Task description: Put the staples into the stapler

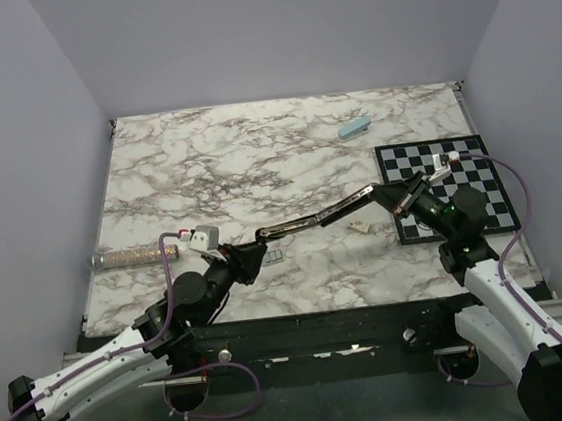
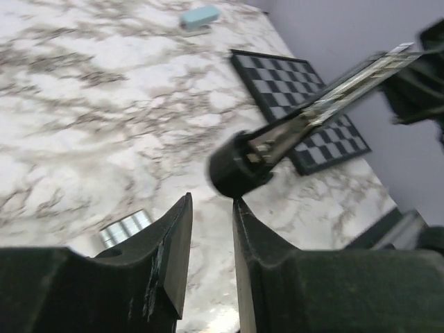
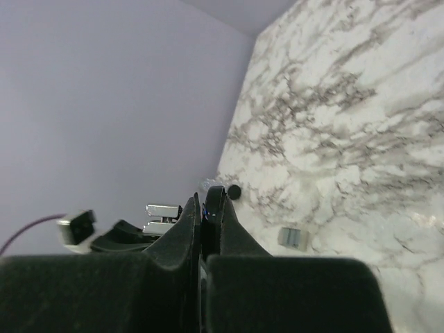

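White walls enclose a marble-patterned table (image 1: 216, 167), where the right gripper (image 3: 205, 198) is pinched shut on one end of the stapler (image 1: 312, 217), which is opened out long and raised off the surface. Its black far end hangs just beyond the left gripper (image 2: 211, 201), whose jaws stand partly apart with nothing between them. The staples (image 1: 274, 256) lie on the marble just beside that gripper, apart from the stapler.

On my feed, white marble-patterned table (image 1: 256, 163) veined grey-brown, black-and-white chequered board (image 1: 477, 165), pale teal block (image 1: 354, 127), black stapler (image 1: 312, 217) with silvery channel, dull grey staples (image 3: 293, 238), lilac walls (image 1: 292, 28), purple cables (image 1: 171, 267), my white-and-black arms (image 1: 97, 376)
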Robot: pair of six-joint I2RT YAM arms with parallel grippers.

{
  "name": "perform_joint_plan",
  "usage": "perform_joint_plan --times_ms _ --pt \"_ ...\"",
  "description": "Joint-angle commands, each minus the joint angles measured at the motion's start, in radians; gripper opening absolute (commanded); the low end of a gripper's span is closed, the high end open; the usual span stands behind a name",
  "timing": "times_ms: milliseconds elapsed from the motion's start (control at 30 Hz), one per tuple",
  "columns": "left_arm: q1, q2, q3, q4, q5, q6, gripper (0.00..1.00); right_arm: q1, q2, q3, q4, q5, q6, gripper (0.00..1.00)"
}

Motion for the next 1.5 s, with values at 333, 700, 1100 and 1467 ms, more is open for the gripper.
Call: perform_joint_plan --times_ms 333,700,1100,1467 --pt "0.034 0.088 -0.176 0.186 -0.155 -0.226 0.13 -0.012 0.058 0.007 0.515 -0.067 0.278 0.01" --pt "0.034 -0.297 -0.119 -0.262 -0.440 -0.301 0.74 -0.052 0.060 0.004 0.441 -0.037 0.167 0.01" --pt "0.034 -0.128 0.132 -0.029 -0.022 0.024 0.81 -0.054 0.026 0.024 0.294 -0.030 0.042 0.01" --pt "0.034 0.342 0.212 0.240 0.290 -0.017 0.65 -0.055 0.018 0.024 0.297 -0.047 0.069 0.01"
